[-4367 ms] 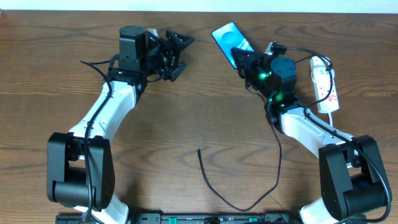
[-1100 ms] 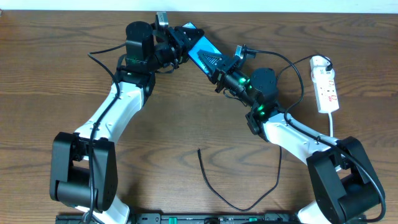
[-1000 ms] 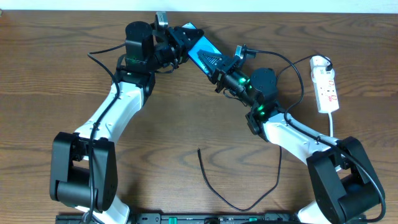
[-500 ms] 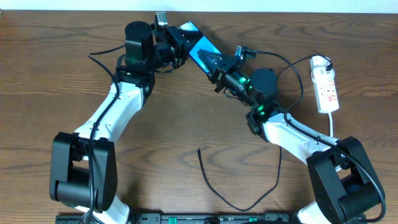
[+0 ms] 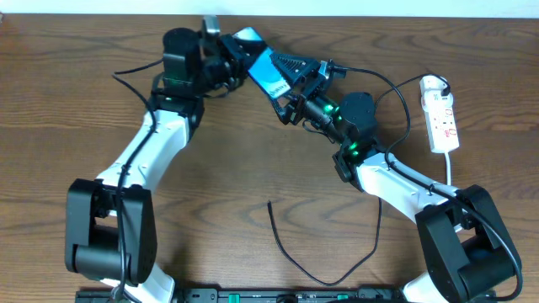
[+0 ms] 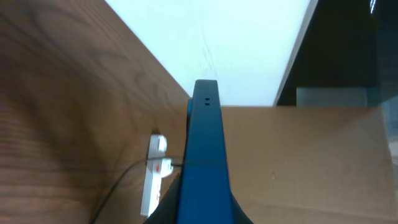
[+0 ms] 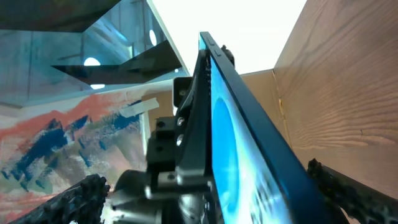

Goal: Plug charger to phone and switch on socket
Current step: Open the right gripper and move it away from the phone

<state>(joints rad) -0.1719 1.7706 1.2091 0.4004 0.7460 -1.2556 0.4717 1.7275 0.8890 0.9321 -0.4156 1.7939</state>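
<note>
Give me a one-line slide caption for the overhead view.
Left end effector holds the phone, right end effector alongside; charger lies plugged into the socket off to the side.

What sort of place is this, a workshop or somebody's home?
Most likely a robotics lab or test bench, not a home. Two robot arms are mounted at a wooden table, the left claw holds a phone, and a power strip and loose black cable lie on it.

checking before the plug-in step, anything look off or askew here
The phone is off the table, held roughly flat in the left tool, while the charger lies loose near the front edge, untouched.
</note>
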